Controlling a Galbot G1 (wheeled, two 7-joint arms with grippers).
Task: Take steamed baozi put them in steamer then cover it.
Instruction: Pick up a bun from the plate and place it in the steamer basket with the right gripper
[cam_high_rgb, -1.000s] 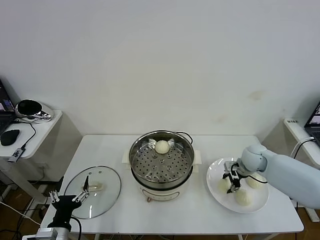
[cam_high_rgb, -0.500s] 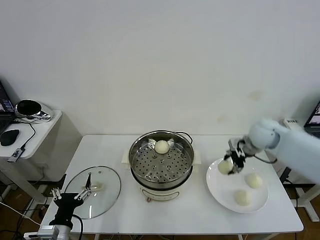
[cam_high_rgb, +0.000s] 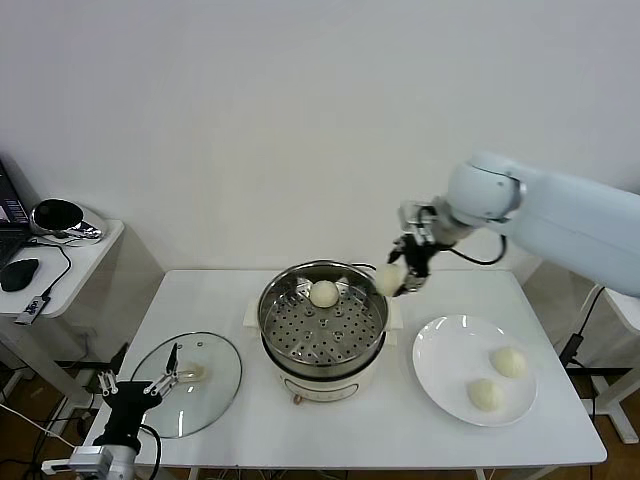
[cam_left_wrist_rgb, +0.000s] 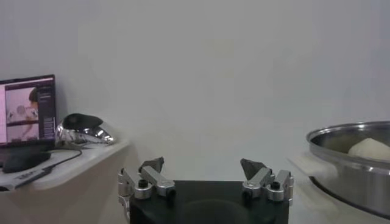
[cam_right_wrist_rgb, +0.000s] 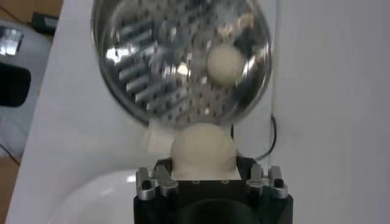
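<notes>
The right tool (cam_high_rgb: 402, 272) is raised above the worktop (cam_high_rgb: 400, 430), at the right rim of the steamer (cam_high_rgb: 322, 322). Its fingers are pinched on one steamed baozi (cam_high_rgb: 389, 280). In the right wrist view the held bun (cam_right_wrist_rgb: 203, 151) sits between the two finger mounts, with the steamer's perforated tray (cam_right_wrist_rgb: 164, 73) directly beyond it.

One baozi in the steamer (cam_high_rgb: 324, 294) rests on the perforated tray, toward the far side of the pot. The same bun (cam_right_wrist_rgb: 224, 63) appears in the right wrist view, close to the pot wall. Its top (cam_left_wrist_rgb: 372, 148) is also visible over the steel rim in the left wrist view.

Two baozi remain on the white plate (cam_high_rgb: 440, 360), which stands on the worktop to the right of the steamer. One plate baozi (cam_high_rgb: 509, 362) lies nearer the far right edge of the plate; the other plate baozi (cam_high_rgb: 486, 394) lies nearer the front edge. They are apart from each other.

The glass lid (cam_high_rgb: 215, 390) lies flat on the worktop to the left of the steamer, knob facing up.

The left tool (cam_high_rgb: 130, 386) is parked well above the front left corner of the worktop, beside the lid. Its fingers (cam_left_wrist_rgb: 253, 167) are spread apart, gripping nothing.
</notes>
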